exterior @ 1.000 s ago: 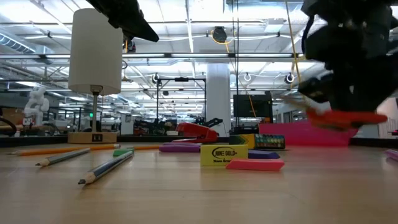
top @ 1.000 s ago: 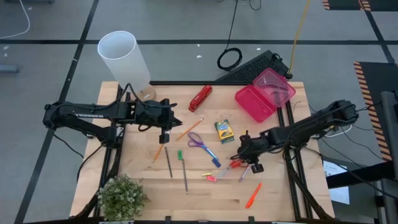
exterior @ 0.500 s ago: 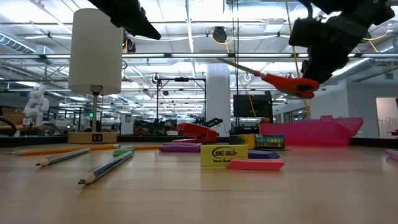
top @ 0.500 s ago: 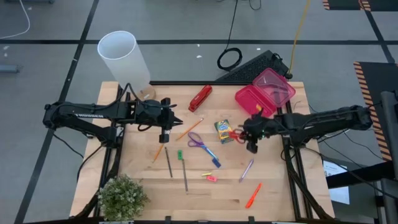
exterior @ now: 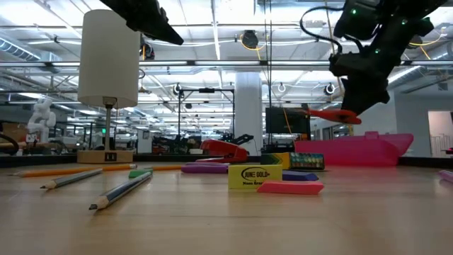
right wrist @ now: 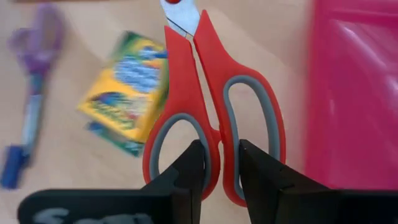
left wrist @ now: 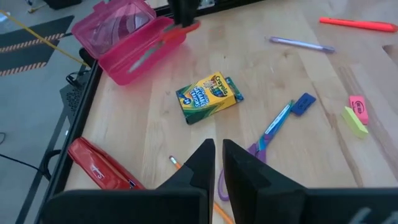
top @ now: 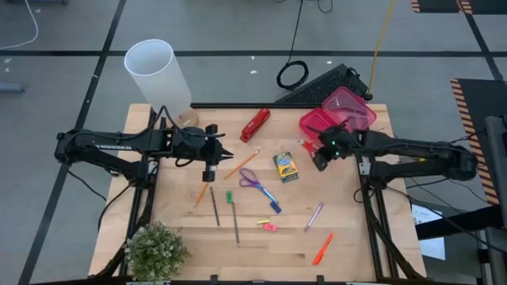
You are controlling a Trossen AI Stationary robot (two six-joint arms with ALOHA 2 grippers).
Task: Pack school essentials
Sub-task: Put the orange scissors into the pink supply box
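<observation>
My right gripper (top: 319, 152) is shut on the red-handled scissors (right wrist: 199, 93), held in the air just beside the near edge of the open pink box (top: 337, 120). My left gripper (top: 210, 168) hovers shut and holds nothing, above the table's left middle near an orange pencil (top: 240, 164). Flat on the wood lie the crayon box (top: 285, 166), purple scissors (top: 253, 180), four pencils (top: 215, 206), purple pen (top: 314, 215), orange marker (top: 322, 248) and small erasers (top: 267, 226). My right gripper pinches the scissors at the handle end, where the two red loops meet (right wrist: 217, 146), one finger (right wrist: 193, 171) in front of each loop. The fingers come from above, slanting down. The scissors hang about level, clear of the table, blades (exterior: 311, 110) pointing toward the table's left.
A red stapler (top: 255, 124) lies at the far middle. A white lamp (top: 158, 73) stands at the far left corner and a small plant (top: 156, 252) at the near left corner. A coiled black cable (top: 291, 75) lies beyond the far edge.
My right gripper has risen and moved from the table's near right toward the far edge, up to the pink box, carrying the red scissors. The scissors went from just above the wood to well clear of it, tipped on the way and now about level.
</observation>
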